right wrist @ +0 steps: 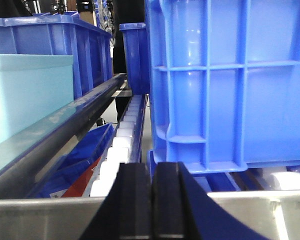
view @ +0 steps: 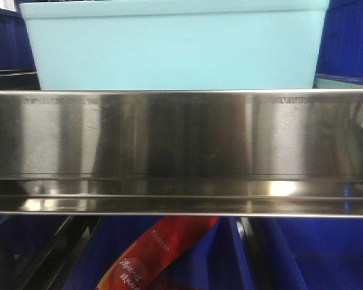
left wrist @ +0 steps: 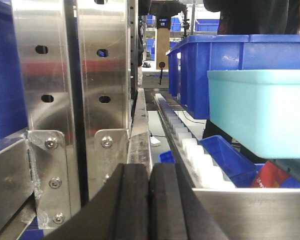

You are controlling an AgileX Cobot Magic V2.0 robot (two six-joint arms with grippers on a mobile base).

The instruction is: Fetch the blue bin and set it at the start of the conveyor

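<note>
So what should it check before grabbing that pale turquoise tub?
1. Blue bin in view: ok, behind the steel rail.
2. Left gripper free: ok, shut on nothing.
3. Right gripper free: ok, shut on nothing.
4. Jaws open for a grasp: not ok, both closed.
5. Bin's inside empty: cannot tell, hidden.
6. Conveyor start located: cannot tell, in no view.

A red packet (view: 154,257) below the steel rail (view: 181,139) carries white characters and a small white logo line, all too blurred to read. Faint stamped marks along the rail's upper edge are equally illegible.
</note>
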